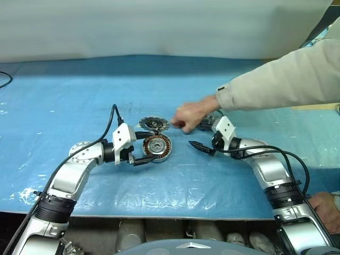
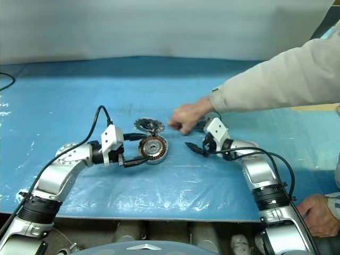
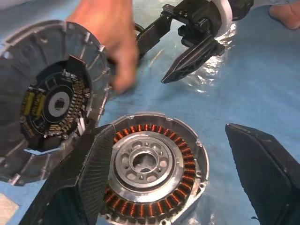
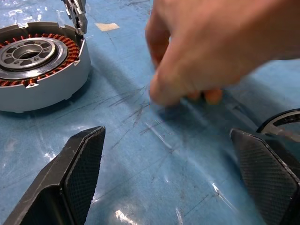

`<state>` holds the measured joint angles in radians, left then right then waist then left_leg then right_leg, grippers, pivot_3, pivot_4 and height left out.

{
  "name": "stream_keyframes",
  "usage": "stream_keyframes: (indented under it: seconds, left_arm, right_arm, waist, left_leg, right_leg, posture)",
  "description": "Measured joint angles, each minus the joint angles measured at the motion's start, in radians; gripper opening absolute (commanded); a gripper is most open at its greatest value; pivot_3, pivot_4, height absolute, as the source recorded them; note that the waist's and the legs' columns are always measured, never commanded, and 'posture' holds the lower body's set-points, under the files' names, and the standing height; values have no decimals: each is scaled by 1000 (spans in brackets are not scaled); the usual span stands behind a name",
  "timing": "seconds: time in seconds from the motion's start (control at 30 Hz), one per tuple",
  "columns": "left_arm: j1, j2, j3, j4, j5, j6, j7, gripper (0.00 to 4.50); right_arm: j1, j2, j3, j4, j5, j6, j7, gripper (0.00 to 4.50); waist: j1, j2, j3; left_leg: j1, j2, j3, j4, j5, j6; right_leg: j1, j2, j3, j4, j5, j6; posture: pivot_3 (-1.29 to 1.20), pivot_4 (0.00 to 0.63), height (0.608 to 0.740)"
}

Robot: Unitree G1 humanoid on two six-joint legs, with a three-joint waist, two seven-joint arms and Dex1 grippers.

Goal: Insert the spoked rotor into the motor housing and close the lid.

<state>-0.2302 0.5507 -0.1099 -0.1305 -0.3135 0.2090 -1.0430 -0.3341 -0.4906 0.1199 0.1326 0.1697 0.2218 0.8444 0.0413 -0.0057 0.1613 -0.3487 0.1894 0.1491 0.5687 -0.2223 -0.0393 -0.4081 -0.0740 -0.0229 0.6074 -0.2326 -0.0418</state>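
The motor housing [image 1: 161,145] sits on the blue sheet, its copper windings facing up around a grey centre. My left gripper [image 1: 152,146] is open, with one finger on each side of the housing; contact cannot be told. The lid [image 1: 154,124], ribbed with a dark centre, lies just behind the housing. To its right, my right gripper [image 1: 204,136] stands open and empty, pointing toward the housing. A person's hand [image 1: 190,116] reaches in above that gripper. The spoked rotor [image 4: 282,123] shows as a dark ring beside the right gripper's finger, partly hidden.
The person's sleeve [image 1: 281,85] crosses in from the far right. Another hand [image 1: 325,210] rests at the table's front right edge. The blue plastic sheet [image 1: 79,95] covers the table, with a white wall behind it. A black cable [image 1: 4,78] lies at the far left.
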Motion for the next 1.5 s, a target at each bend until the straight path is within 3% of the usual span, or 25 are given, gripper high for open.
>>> stream_keyframes:
  seconds: [0.4,0.83,1.23,1.5]
  left_arm:
    - [-2,0,-2,15,0,-1,-1,3946]
    - [10,35,89,4,-47,46,44,3946]
    - [41,55,103,-22,-59,55,45,3946]
    - [-46,69,102,-2,-58,66,15,3946]
  right_arm:
    - [-4,0,0,-29,1,0,13,4500]
    - [-98,125,25,18,-4,-5,-17,4500]
    - [-250,246,63,361,-103,-205,-72,4500]
    - [-397,335,45,650,-135,-343,-167,4500]
  waist:
    - [0,0,0]
    - [-1,0,0]
    - [-3,0,0]
    - [-4,0,0]
  left_leg:
    - [0,0,0,0,0,0]
    - [0,0,0,1,0,0]
    - [0,0,0,2,0,0]
    - [1,0,0,4,0,0]
  right_leg:
    - [0,0,0,0,0,0]
    - [0,0,0,1,0,0]
    - [-1,0,0,1,0,0]
    - [-1,0,0,3,0,-1]
  posture:
    - [0,150,740]
    - [0,150,740]
    - [0,150,740]
    - [0,150,740]
